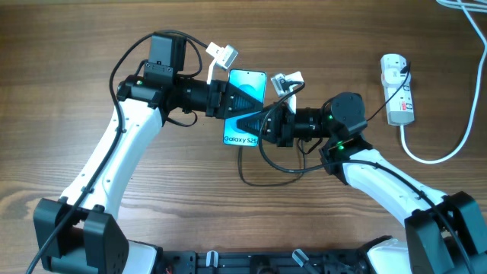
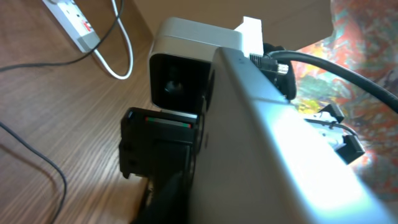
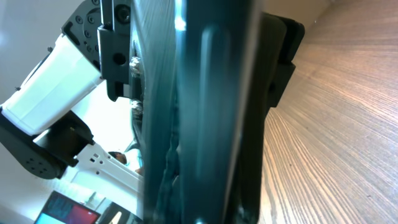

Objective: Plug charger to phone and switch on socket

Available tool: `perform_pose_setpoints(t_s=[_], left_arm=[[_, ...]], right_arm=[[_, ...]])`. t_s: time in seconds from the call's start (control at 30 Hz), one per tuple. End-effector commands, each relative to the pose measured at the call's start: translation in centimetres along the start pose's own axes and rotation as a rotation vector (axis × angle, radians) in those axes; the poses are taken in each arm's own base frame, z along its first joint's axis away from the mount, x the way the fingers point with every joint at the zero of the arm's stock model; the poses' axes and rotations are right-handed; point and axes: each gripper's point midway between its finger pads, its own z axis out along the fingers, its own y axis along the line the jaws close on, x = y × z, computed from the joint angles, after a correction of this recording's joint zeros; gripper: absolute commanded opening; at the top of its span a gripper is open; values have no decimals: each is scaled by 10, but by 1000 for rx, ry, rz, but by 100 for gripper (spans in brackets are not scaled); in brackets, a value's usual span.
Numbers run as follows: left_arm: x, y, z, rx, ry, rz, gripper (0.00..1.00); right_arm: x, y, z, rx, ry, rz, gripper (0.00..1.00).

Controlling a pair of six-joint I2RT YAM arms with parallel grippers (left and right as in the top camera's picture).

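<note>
The phone [image 1: 248,82], white-rimmed with a turquoise screen, is between both arms at the table's middle. My left gripper [image 1: 251,99] reaches in from the left, one black finger lying across the screen, closing on the phone. From the right, my right gripper [image 1: 245,124] is shut on the same phone. In the left wrist view the phone's grey back [image 2: 292,155] fills the right side. The charger's thin black cable [image 1: 268,170] loops on the wood below the phone; its connector tip is hidden. The white socket [image 1: 397,90] lies at the far right, also the socket [image 2: 71,18] in the left wrist view.
The socket's thick white cord [image 1: 449,144] curves off to the right edge. Another white cable [image 1: 466,11] crosses the top right corner. Both arm bases [image 1: 84,236] stand at the front edge. Bare wood lies left and in front.
</note>
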Motion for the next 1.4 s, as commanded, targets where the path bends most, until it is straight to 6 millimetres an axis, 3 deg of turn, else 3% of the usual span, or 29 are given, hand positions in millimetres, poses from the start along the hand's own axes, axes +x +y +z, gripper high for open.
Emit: perform_pose_setpoints(t_s=[0.0, 0.23, 0.37, 0.5, 0.67, 0.73, 0.8, 0.93, 1.37], left_arm=[[2, -22, -1, 88, 13, 27, 11], [-4, -17, -12, 69, -19, 23, 14], [-5, -15, -15, 65, -28, 21, 11], [-5, -15, -15, 65, -28, 21, 20], [-5, -15, -15, 64, -28, 22, 21], [-5, -15, -15, 65, -28, 23, 28], [-6, -15, -15, 65, -29, 30, 29], [-8, -16, -16, 65, -31, 47, 17], [-9, -16, -15, 65, -33, 60, 4]], right_arm=[[-9, -6, -1, 29, -42, 23, 4], [-10, -6, -1, 28, -44, 49, 4], [-12, -7, -2, 35, -56, 55, 4], [-15, -10, -2, 47, -80, 80, 4], [-19, -11, -2, 54, -101, 95, 4], [-20, -12, -2, 58, -108, 95, 4], [-21, -12, -3, 61, -114, 96, 4], [-22, -13, -3, 63, -121, 118, 4], [-27, -15, -3, 75, -149, 153, 4]])
